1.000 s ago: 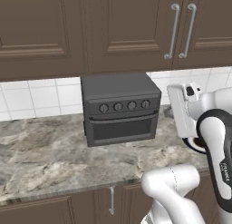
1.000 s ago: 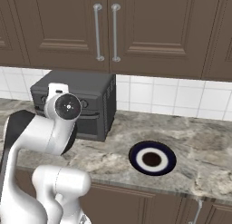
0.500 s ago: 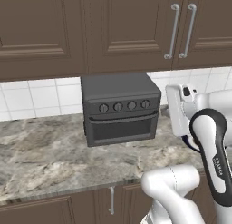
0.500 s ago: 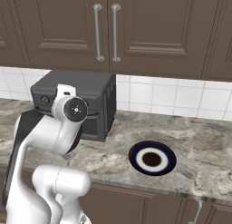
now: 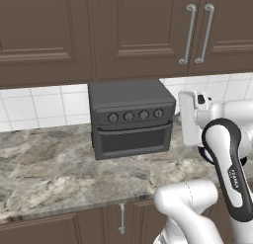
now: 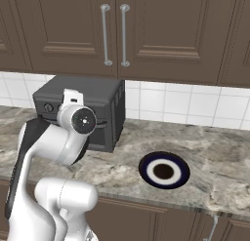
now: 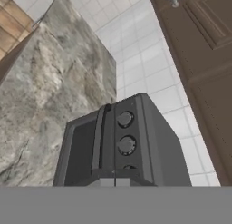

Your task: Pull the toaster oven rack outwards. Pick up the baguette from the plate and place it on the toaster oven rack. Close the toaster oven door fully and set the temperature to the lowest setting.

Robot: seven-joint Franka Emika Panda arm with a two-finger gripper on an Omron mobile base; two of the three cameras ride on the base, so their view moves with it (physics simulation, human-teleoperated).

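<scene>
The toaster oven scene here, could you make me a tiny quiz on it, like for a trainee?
1. True or false: the toaster oven door is shut.
2. How many knobs line the toaster oven front?
3. What lies on the plate? A) a baguette B) nothing C) a cup

Key: 1 true; 2 four; 3 B.

Matt dark toaster oven [image 5: 131,118] on glossy, veined stone counter [image 5: 49,174].

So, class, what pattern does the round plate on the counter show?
Dark blue plate, white ring, dark centre; right base view.
</scene>
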